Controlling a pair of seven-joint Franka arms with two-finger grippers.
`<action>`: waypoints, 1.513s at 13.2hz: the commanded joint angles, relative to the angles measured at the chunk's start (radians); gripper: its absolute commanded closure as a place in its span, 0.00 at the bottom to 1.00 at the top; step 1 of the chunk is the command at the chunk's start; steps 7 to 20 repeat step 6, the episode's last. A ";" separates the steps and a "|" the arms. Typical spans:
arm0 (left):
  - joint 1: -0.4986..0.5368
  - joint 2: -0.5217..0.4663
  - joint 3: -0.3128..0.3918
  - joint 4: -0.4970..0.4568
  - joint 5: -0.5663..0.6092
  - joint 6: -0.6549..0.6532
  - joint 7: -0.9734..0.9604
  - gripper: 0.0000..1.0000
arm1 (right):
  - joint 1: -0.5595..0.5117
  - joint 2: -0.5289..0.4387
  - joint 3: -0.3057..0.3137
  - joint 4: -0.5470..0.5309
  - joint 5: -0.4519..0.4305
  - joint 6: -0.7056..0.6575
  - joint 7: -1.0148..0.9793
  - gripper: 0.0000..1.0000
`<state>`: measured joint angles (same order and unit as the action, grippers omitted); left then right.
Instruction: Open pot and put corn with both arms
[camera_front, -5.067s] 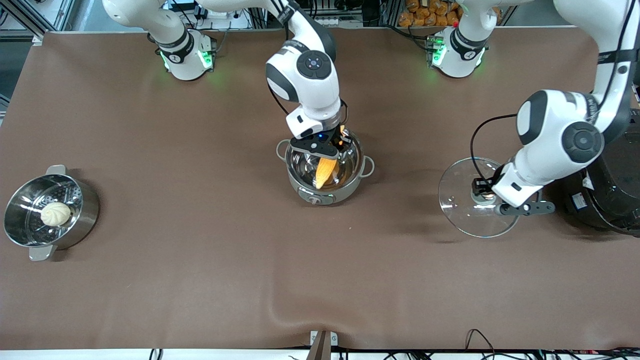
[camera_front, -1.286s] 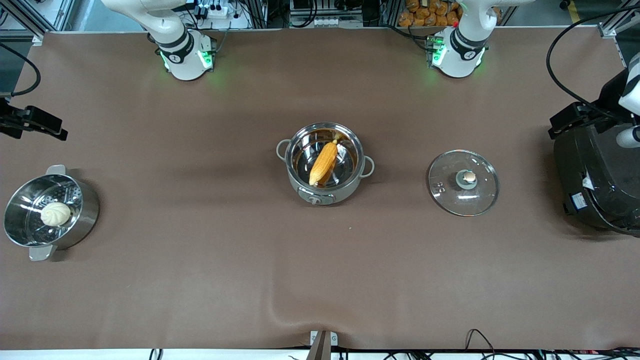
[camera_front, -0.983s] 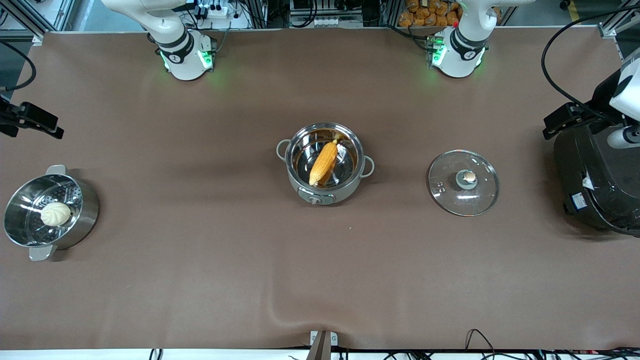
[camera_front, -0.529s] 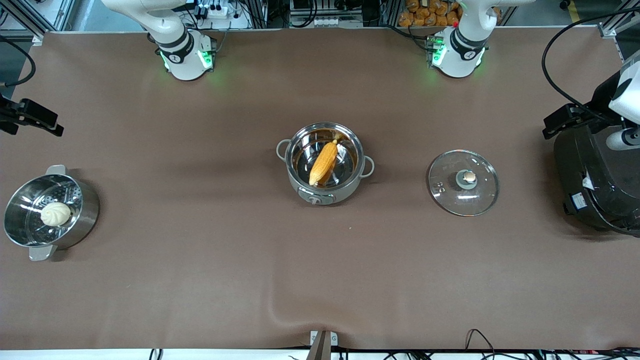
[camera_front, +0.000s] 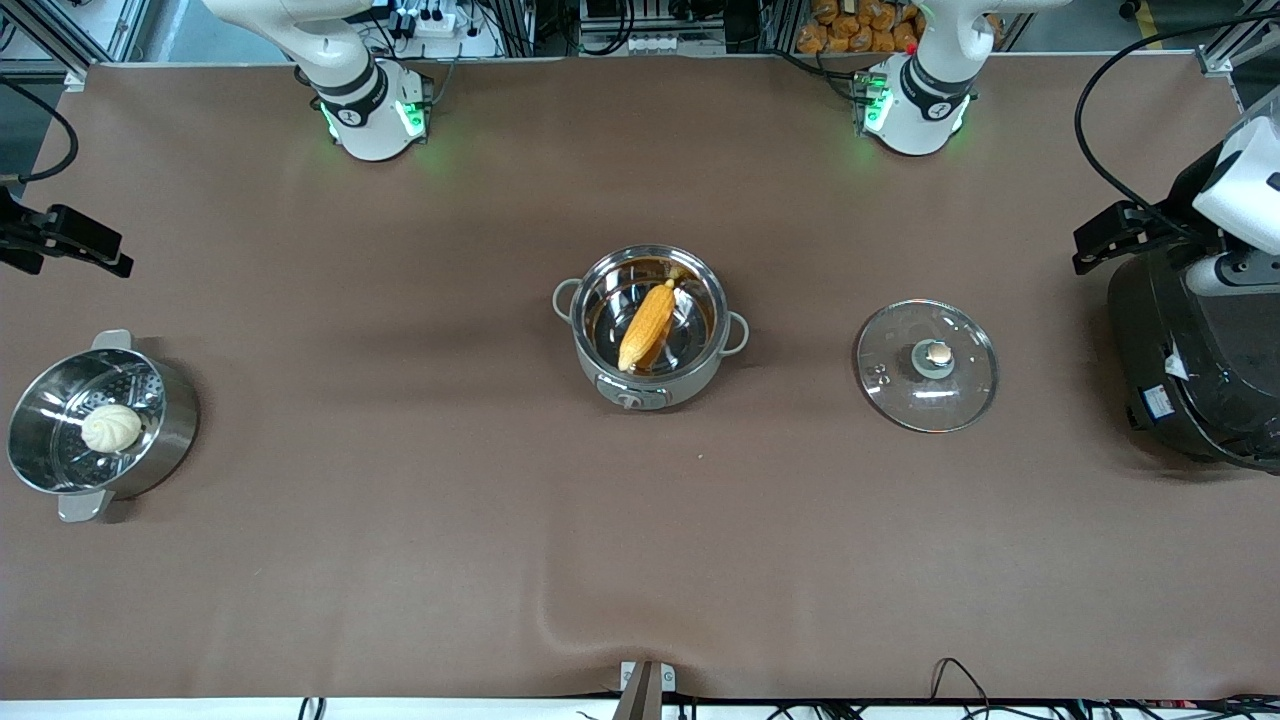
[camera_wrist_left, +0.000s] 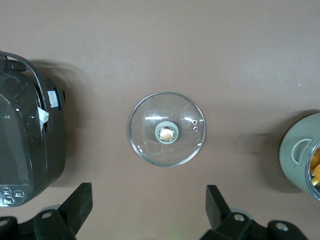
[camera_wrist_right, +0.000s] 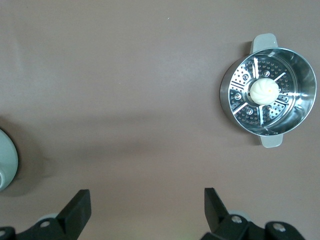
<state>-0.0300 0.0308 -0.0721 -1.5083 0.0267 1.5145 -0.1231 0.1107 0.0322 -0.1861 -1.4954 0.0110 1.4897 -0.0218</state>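
The grey pot (camera_front: 648, 330) stands open at the table's middle, with the corn (camera_front: 647, 325) lying slantwise inside on the shiny steel. Its glass lid (camera_front: 927, 365) lies flat on the table toward the left arm's end, also in the left wrist view (camera_wrist_left: 167, 129). My left gripper (camera_front: 1110, 235) is open and empty, high over the table by the black rice cooker; its wrist view (camera_wrist_left: 149, 210) looks down on the lid. My right gripper (camera_front: 70, 245) is open and empty, high over the right arm's end; its wrist view (camera_wrist_right: 146, 210) shows bare table between the fingers.
A perforated steel steamer pot (camera_front: 100, 425) with a white bun (camera_front: 111, 427) stands at the right arm's end, also in the right wrist view (camera_wrist_right: 268, 90). A large black rice cooker (camera_front: 1195, 360) stands at the left arm's end, beside the lid.
Five seconds ago my right gripper held the corn in the pot and my left held the lid. Both let go and drew back to the table's ends. Lately they only drift slightly.
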 joint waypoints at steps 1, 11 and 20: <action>-0.001 -0.006 -0.002 0.008 -0.021 -0.016 0.013 0.00 | -0.023 -0.003 0.008 0.000 0.015 -0.003 -0.017 0.00; -0.002 -0.008 -0.005 0.008 -0.019 -0.017 0.011 0.00 | -0.023 0.000 0.008 -0.005 0.004 -0.012 -0.018 0.00; -0.002 -0.008 -0.005 0.008 -0.019 -0.017 0.011 0.00 | -0.023 0.000 0.008 -0.005 0.004 -0.012 -0.018 0.00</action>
